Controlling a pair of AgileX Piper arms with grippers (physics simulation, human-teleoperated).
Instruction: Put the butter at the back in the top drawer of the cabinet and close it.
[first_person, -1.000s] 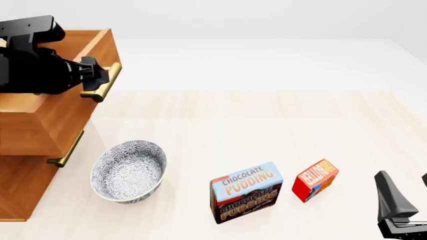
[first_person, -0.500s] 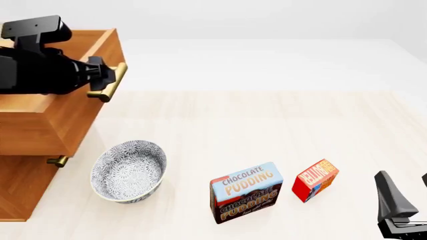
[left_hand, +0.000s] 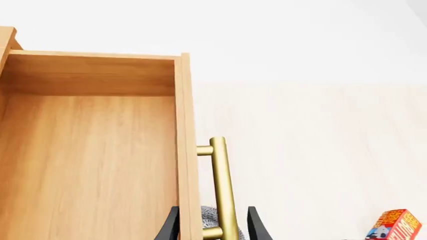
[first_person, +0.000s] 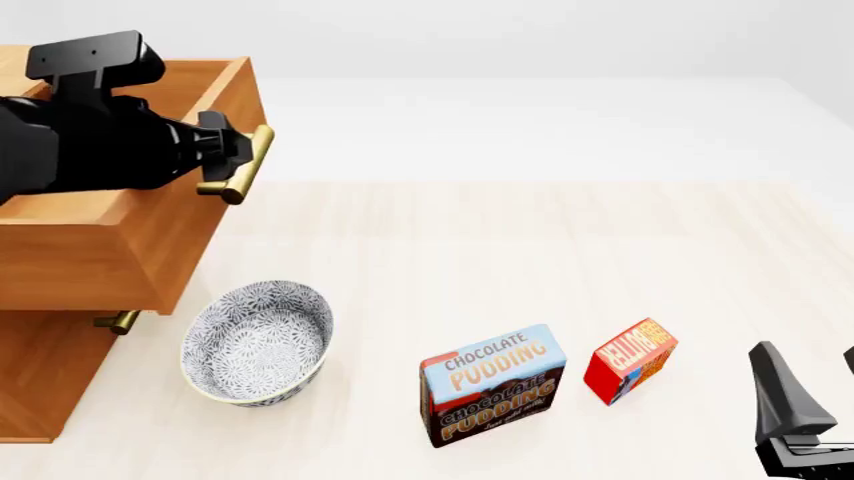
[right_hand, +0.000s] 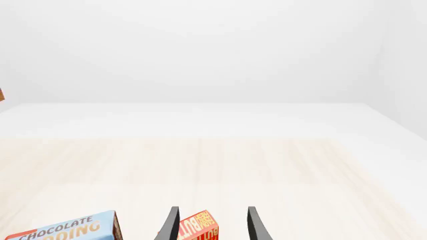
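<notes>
Left jaws clamp handle — top drawer open, right jaws spread, butter upright — long axis slanting rightward-back.

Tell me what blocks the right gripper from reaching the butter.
Nothing visible. The right gripper sits open beside the butter with bare table between; the pudding box stands on the butter's far side.

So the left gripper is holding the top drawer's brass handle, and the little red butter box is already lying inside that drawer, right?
Not quite. The left gripper is at the top drawer handle, but the butter stands on the table, right of the pudding box, as the front view shows. The left wrist view shows nothing lying in the drawer.
</notes>
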